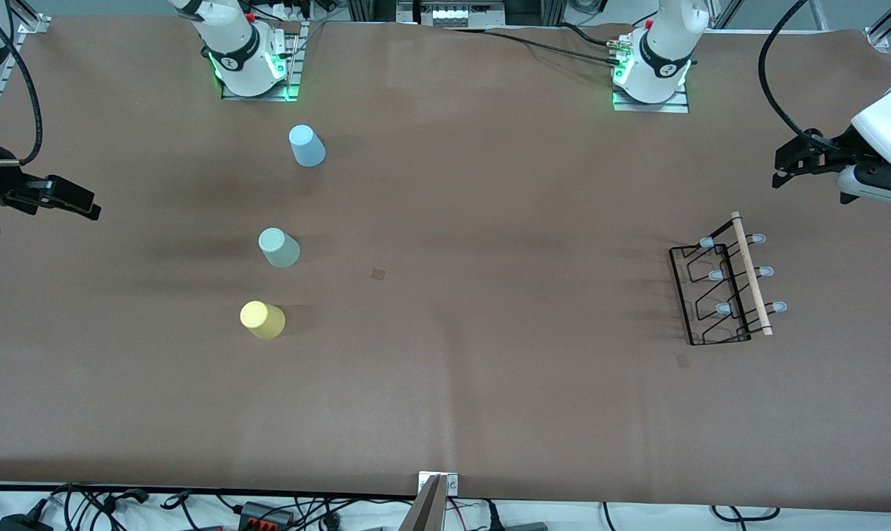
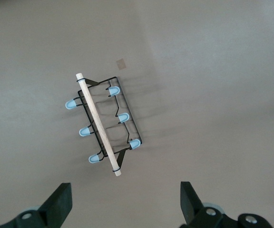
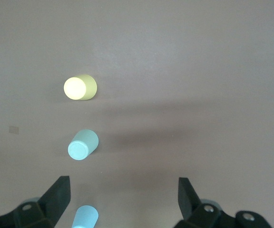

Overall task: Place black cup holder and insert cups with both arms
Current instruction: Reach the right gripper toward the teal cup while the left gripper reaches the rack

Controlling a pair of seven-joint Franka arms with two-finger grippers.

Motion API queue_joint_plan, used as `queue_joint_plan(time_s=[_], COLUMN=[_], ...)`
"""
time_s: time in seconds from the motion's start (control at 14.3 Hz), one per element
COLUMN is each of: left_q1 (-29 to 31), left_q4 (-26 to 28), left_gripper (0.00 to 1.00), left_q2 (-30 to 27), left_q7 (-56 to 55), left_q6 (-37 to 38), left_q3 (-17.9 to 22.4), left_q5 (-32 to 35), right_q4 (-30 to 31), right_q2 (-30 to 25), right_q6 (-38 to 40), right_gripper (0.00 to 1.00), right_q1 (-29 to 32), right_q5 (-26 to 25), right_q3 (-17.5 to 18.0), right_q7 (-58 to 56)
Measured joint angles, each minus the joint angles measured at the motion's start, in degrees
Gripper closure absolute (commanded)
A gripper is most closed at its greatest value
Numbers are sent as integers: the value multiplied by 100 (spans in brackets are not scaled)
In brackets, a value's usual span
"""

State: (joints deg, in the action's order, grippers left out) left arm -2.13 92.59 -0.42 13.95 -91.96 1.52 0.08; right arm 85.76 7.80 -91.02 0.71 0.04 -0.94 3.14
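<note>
Here I see the black cup holder (image 1: 726, 291) at the left arm's end of the table, its wooden rod (image 1: 751, 274) running near-to-far. Three cups (image 1: 279, 248) stand upside down toward the right arm's end. The left gripper (image 2: 125, 202) and right gripper (image 3: 123, 197) hang wide apart, empty; fingertips in view.

The light blue cup (image 3: 85, 217) is cut off by the edge of the right wrist view. In both wrist views, only the finger ends of the left claw (image 2: 126, 203) and the right claw (image 3: 124, 198) are shown. The cups stand mouth-down.
</note>
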Motion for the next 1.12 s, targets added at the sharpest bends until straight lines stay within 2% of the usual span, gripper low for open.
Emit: queue_joint_plan(time_s=[0.35,0.84,0.98,1.12], left_q1=[0,57,239,452], left_q4=[0,1,2,6], left_gripper=[0,0,0,0], left_q2=[0,43,95,204], left_q7=[1,2,2,4], left_q6=[0,120,296,418], left_q3=[0,32,63,76], left_q5=[0,3,4,4], right_q4=[3,164,476,1156], right_q2=[1,179,95,-215], right_q6=[33,806,518,-182], right_gripper=[0,0,0,0], right_q1=[0,-150,-265,-362], right_q5=[29,52,54,56], right_q3=[0,90,93,96], right_q7=[-1,-547,-579,-578])
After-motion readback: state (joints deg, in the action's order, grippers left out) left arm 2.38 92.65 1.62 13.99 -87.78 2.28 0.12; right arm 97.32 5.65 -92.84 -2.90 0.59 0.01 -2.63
